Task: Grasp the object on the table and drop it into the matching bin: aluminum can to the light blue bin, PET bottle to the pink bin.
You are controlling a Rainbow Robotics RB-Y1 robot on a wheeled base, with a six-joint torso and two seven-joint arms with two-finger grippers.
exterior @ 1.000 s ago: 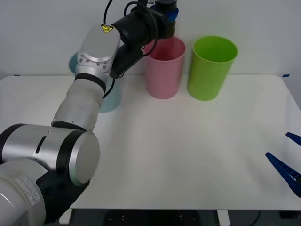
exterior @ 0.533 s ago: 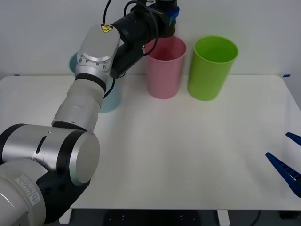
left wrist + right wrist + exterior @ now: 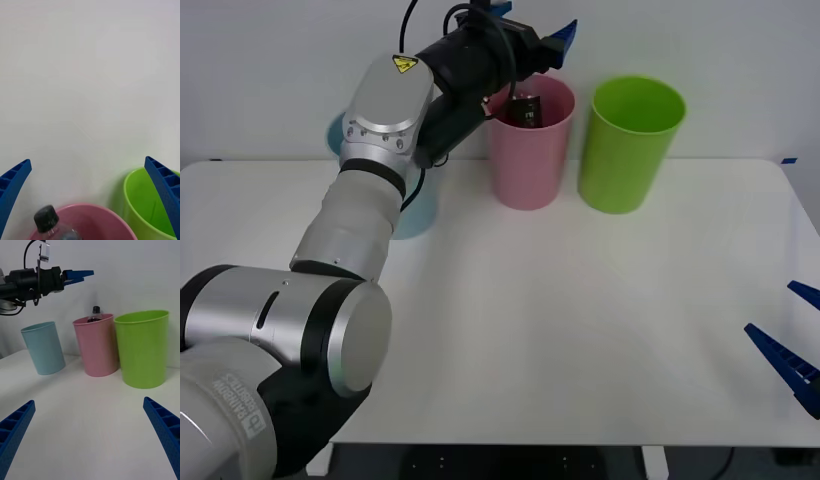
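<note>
My left gripper (image 3: 530,22) hangs open just above the pink bin (image 3: 528,160), with nothing between its fingers. The PET bottle (image 3: 525,108) sits inside the pink bin, leaning, with its black cap (image 3: 96,310) poking above the rim. In the left wrist view the cap (image 3: 45,217) overlaps the pink rim (image 3: 108,221), below the spread fingers (image 3: 15,180). The light blue bin (image 3: 43,348) stands to the left of the pink one, partly behind my left arm. My right gripper (image 3: 777,312) is held open well above the table's (image 3: 580,320) right side.
A lime green bin (image 3: 630,145) stands right beside the pink bin on its right. All three bins line up along the table's back edge, near the white wall. My left arm stretches over the table's left side.
My left gripper has opened above the pink bin. The bottle has left it and now shows inside the bin. The right arm has not moved.
</note>
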